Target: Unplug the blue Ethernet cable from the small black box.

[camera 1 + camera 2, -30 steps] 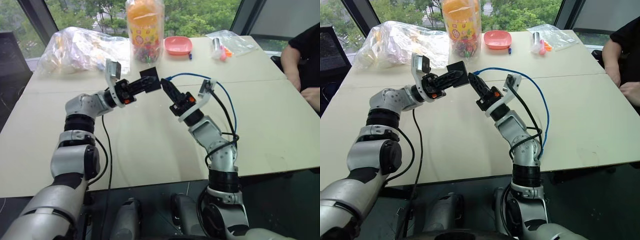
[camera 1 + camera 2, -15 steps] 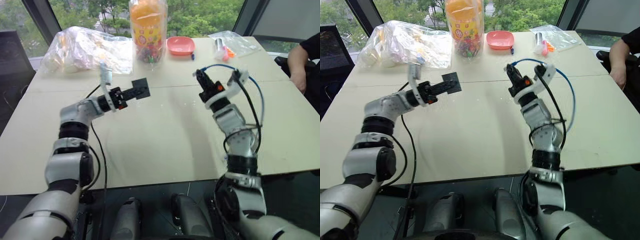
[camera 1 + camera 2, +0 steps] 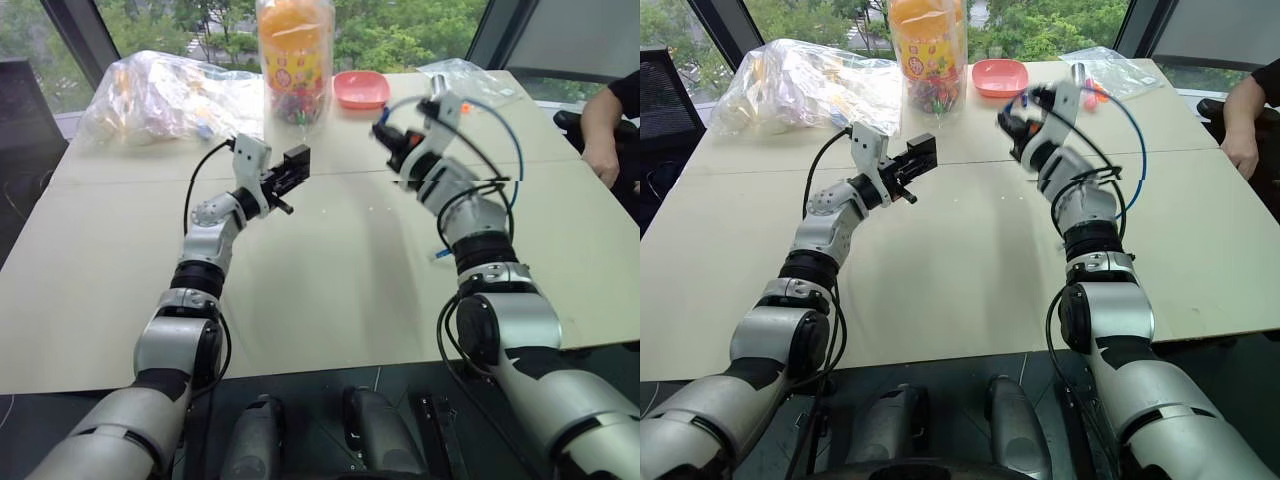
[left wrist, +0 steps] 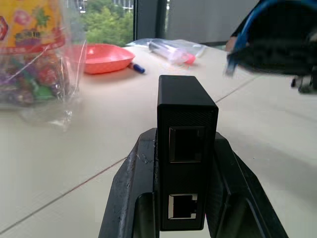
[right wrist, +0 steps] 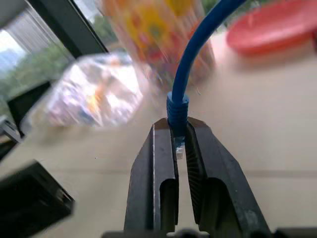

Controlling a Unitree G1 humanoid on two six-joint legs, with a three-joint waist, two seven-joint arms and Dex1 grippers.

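The thin bright-blue Ethernet cable [image 5: 195, 54] is pinched at its plug end between the two black fingers of the right gripper [image 5: 181, 148]; the clear plug is seen free of any port, above the pale tabletop [image 3: 330, 270]; from the grip the cord is carried up and round in a wide loop over the right forearm, and its other end is seen hanging just beside that arm [image 3: 441, 256]. The small matte-black box [image 4: 186, 148] is clamped upright between the fingers of the left gripper [image 4: 185, 198], held above the table and well apart from the cable plug; two ports are shown on its facing side, one above the other, and both are seen empty. Both grippers are held out over the far half of the table, the left one [image 3: 290, 178] to the left of the right one [image 3: 388, 140]. Behind them, a tall clear plastic jar [image 3: 293, 60] with an orange upper part and coloured sweets is stood near the far edge; a shallow pink dish [image 3: 360, 90] is placed just beside it, and a crumpled clear plastic bag [image 3: 165, 95] is spread to its left; a smaller clear bag [image 3: 465, 80] with small items is laid near the far right corner. A person's arm [image 3: 607, 130] is seen at the right edge of the table.
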